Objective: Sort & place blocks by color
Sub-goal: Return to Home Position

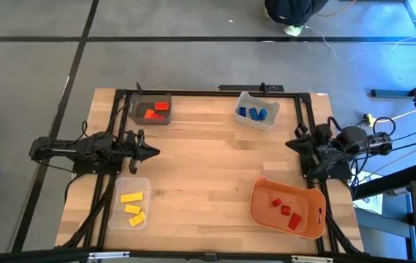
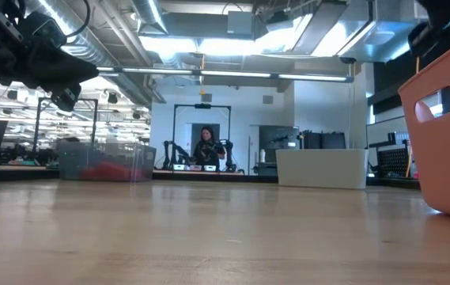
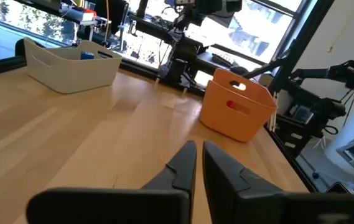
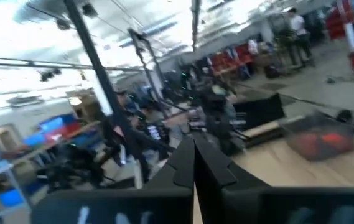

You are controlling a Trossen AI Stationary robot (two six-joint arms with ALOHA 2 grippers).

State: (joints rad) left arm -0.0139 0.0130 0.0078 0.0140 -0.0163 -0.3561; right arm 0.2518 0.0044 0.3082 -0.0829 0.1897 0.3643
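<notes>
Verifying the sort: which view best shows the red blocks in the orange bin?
The high view: it looks down into the orange bin, red blocks inside. Low view shows only its outer wall, left wrist view little more; right wrist view misses it.

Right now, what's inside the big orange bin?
Red blocks lie loose on the floor of the orange bin, seen from above. From table height its wall hides them all.

Low view: orange bin (image 2: 444, 162) cropped, red blocks (image 1: 286, 210) hidden.

A robotics lab: exposed ceiling ducts (image 2: 118, 67), strip lights (image 2: 311, 77), another framed rig (image 2: 201, 105) behind.
</notes>
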